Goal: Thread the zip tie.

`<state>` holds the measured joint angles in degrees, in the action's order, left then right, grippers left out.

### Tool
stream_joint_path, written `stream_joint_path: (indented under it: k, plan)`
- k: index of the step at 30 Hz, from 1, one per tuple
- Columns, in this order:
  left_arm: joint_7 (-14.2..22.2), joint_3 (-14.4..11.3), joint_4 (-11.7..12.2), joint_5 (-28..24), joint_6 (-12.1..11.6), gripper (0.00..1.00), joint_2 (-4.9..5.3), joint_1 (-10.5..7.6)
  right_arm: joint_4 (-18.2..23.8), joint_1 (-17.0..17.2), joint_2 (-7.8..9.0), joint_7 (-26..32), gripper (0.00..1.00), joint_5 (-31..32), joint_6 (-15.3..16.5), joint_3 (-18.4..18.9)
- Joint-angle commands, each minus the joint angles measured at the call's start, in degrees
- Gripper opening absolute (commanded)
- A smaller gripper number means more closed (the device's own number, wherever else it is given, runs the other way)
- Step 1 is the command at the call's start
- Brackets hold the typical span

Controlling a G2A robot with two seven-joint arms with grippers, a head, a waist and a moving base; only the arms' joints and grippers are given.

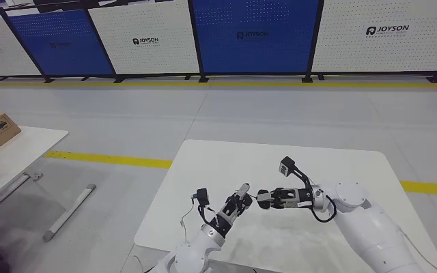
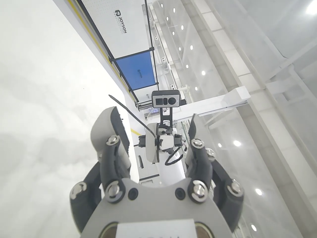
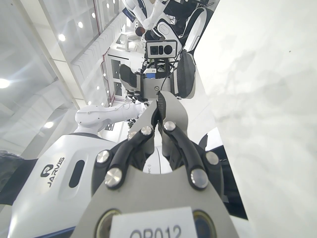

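Observation:
A thin black zip tie (image 2: 131, 113) is pinched at one end by my right gripper (image 3: 158, 98), which is shut on it. Its free end slants up and away from that gripper. In the right wrist view the tie (image 3: 164, 83) runs from the shut fingertips toward the left gripper (image 3: 156, 75). My left gripper (image 2: 153, 113) is open with nothing between its fingers and faces the right gripper (image 2: 156, 141) head-on. In the top view the left gripper (image 1: 242, 196) and right gripper (image 1: 261, 200) hover tip to tip, a small gap apart, over the front of the white table (image 1: 287, 164).
The table's front edge lies just below both grippers and its left edge is close to the left arm. A second white table (image 1: 27, 147) stands off to the left across a strip of grey floor. Blue and white panels (image 1: 252, 34) line the back.

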<state>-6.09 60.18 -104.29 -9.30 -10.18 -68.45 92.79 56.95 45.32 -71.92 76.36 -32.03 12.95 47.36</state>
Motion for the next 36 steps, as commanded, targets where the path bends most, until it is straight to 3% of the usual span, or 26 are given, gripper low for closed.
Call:
stream_joint_path:
  k: [1, 15, 18, 20, 29, 30, 32, 34, 36]
  plan:
    - [0.15, 0.02, 0.05, 0.01, 0.13, 0.00, -0.05, -0.02, 0.00, 0.00, 0.00, 0.00, 0.00, 0.00, 0.00, 0.00]
    - [1.74, 1.15, -0.13, 0.54, -0.34, 0.00, -0.13, 0.48, 0.00, 0.00, 0.00, 0.00, 0.00, 0.00, 0.00, 0.00]
    - [2.17, 1.24, -0.09, 0.93, -0.50, 0.09, -0.15, 0.57, 0.00, 0.00, 0.00, 0.00, 0.00, 0.00, 0.00, 0.00]
    - [2.64, 1.39, -0.05, 1.20, -0.63, 0.00, -0.13, 0.67, 0.00, 0.00, 0.00, 0.00, 0.00, 0.00, 0.00, 0.00]
    - [3.41, 1.81, -0.14, 0.94, -0.69, 0.00, -0.20, 0.93, 0.00, 0.00, 0.00, 0.00, 0.00, 0.00, 0.00, 0.00]
    - [3.53, 1.91, -0.19, 0.87, -0.64, 0.01, -0.21, 0.96, 0.00, 0.00, 0.00, 0.00, 0.00, 0.00, 0.00, 0.00]
    - [3.70, 2.02, -0.27, 0.62, -0.54, 0.14, -0.23, 1.02, 0.00, 0.00, 0.00, 0.00, 0.00, 0.00, 0.00, 0.00]
    - [3.96, 2.16, -0.39, 0.47, -0.45, 0.21, -0.23, 1.07, 0.00, 0.00, 0.00, 0.00, 0.00, 0.00, 0.00, 0.00]
    - [4.12, 2.27, -0.51, 0.40, -0.47, 0.20, -0.24, 1.18, 0.00, 0.00, 0.00, 0.00, 0.00, 0.00, 0.00, 0.00]
